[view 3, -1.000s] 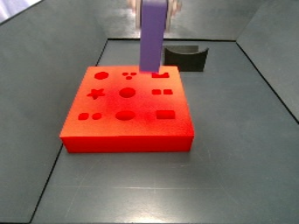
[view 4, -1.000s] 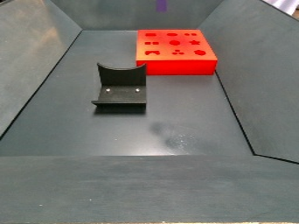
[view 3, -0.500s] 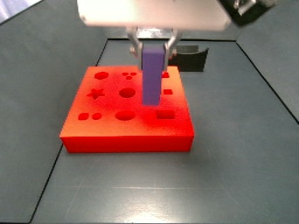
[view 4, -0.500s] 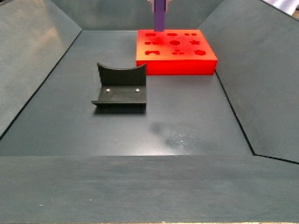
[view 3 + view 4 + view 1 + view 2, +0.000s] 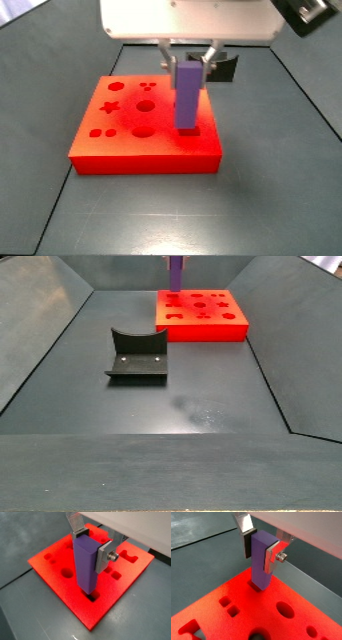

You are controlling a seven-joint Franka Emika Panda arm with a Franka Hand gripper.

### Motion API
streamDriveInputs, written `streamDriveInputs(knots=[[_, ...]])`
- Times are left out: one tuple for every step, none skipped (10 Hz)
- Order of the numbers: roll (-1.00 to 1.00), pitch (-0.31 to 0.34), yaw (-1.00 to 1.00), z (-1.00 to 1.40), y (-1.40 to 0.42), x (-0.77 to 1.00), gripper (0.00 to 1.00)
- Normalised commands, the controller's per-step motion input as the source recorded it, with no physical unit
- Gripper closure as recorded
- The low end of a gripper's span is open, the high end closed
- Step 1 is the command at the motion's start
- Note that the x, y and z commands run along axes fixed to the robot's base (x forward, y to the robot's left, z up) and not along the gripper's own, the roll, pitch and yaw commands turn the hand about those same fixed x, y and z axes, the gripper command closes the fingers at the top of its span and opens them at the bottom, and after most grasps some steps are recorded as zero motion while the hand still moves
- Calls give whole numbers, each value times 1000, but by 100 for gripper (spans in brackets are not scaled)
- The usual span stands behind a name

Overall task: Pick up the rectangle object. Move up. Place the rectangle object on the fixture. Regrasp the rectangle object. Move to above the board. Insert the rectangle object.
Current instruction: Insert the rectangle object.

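My gripper (image 5: 189, 58) is shut on the purple rectangle object (image 5: 189, 95), held upright over the red board (image 5: 134, 140). In both wrist views the silver fingers clamp its upper part, and the block (image 5: 85, 562) (image 5: 261, 559) reaches down with its lower end at a dark rectangular cutout near one edge of the board (image 5: 67, 592) (image 5: 224, 622). In a side view its lower end hovers just above the cutout at the board's near right. The block also shows at the back in a side view (image 5: 175, 271), above the board (image 5: 201, 316). The dark fixture (image 5: 138, 356) stands empty on the floor.
The fixture also shows behind the board in a side view (image 5: 225, 68). Grey walls (image 5: 54, 326) slope up around the dark floor. The board carries other cutouts: a star (image 5: 111, 106), circles, small squares.
The gripper has come down with the purple block. Its lower end was above the board a second ago and now hovers just above the rectangular cutout at the board's near right.
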Motion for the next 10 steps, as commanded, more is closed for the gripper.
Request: streamDriveInputs(knots=[[157,154,0,-134,-31,546,100],[91,141,-251,-71,0,209,100],[70,101,-263,0,63,0,100],[50,64,-200,-23,20,-31,100],[11,0,-60,-129,0,-146,100],[0,-19,0,-180,0,-243,100],[0,-21,0,-226,0,-26,100],[0,0,0,-246,0,0,100],[0,0,0,-309,0,0,100],[0,0,0,-374,0,151,100]])
